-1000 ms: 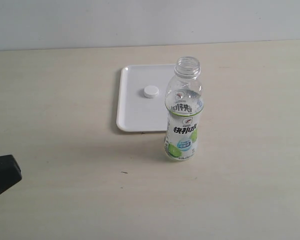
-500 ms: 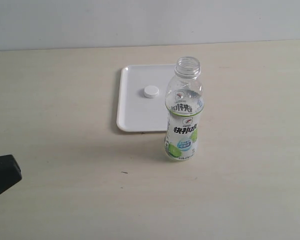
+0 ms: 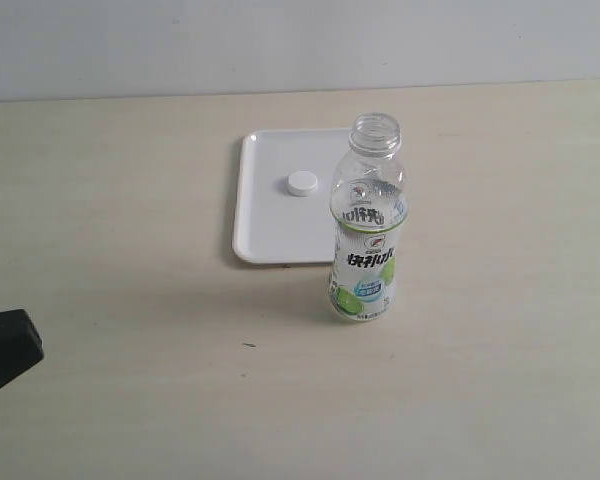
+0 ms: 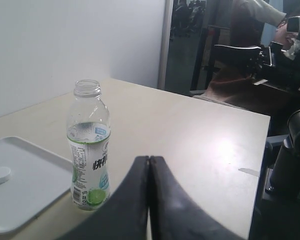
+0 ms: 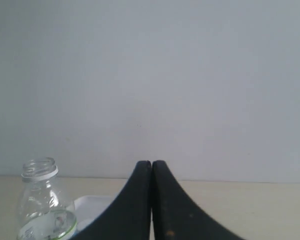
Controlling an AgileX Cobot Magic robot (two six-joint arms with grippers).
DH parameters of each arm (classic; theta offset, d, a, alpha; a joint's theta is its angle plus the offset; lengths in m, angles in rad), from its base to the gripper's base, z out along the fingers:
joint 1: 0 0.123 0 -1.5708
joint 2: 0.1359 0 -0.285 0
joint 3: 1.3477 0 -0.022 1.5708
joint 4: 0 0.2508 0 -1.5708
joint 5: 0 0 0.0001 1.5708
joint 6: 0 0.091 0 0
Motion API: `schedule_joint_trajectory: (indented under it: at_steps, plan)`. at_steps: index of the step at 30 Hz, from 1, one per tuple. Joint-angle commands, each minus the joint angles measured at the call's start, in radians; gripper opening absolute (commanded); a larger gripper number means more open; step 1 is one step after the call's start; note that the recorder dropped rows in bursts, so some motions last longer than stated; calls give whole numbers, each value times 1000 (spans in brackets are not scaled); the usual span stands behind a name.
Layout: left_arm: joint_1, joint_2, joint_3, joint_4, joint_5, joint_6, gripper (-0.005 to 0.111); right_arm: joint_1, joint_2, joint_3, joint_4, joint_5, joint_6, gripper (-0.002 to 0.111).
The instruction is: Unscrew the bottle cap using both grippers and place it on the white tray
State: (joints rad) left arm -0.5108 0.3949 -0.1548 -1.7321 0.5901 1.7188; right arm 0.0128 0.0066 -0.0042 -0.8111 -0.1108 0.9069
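We are looking at a pale surface (image 3: 130, 250) on which the bottle (image 3: 367, 225) is standing upright, its threaded neck open and its white-and-green label facing the exterior view. The white tray (image 3: 265, 215) is lying flat on the same surface, and the bottle is standing on the bare surface just beside the tray's edge; we cannot tell whether the two are touching. The bottle cap (image 3: 302, 183) is resting flat on the tray, near its middle and apart from the rim, with nothing gripping it. The left tool (image 4: 149, 165) is showing its two black fingers pressed together with nothing between them, and it is holding well apart from the bottle and from the tray. The right tool (image 5: 151, 167) is likewise keeping its black fingers together and empty, hanging above the surface and facing a plain pale wall (image 5: 150, 75), clear of the bottle's neck. In the exterior view we are seeing only a black shape (image 3: 5, 350) at the left edge, well above the surface and far from the tray; we cannot tell which part of the arm it is.
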Motion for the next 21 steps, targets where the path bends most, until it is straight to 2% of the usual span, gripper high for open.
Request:
schedule_joint_trajectory:
  at_steps: [1,5,10,14,21]
  plan:
    - [2,-6,3,-12,-8,7,0,-6,-7,4,529,10,-549,0]
    - [2,-6,3,-12,-8,7,0,-6,-7,4,584,21,-619,0]
    - [2,-6,3,-12,-8,7,0,-6,-7,4,670,145,-716,0]
    - [2,-6,3,-12,-8,7,0,-6,-7,4,761,146,-812,0]
    - [2,-6,3,-12,-8,7,0,-6,-7,4,761,184,-809,0]
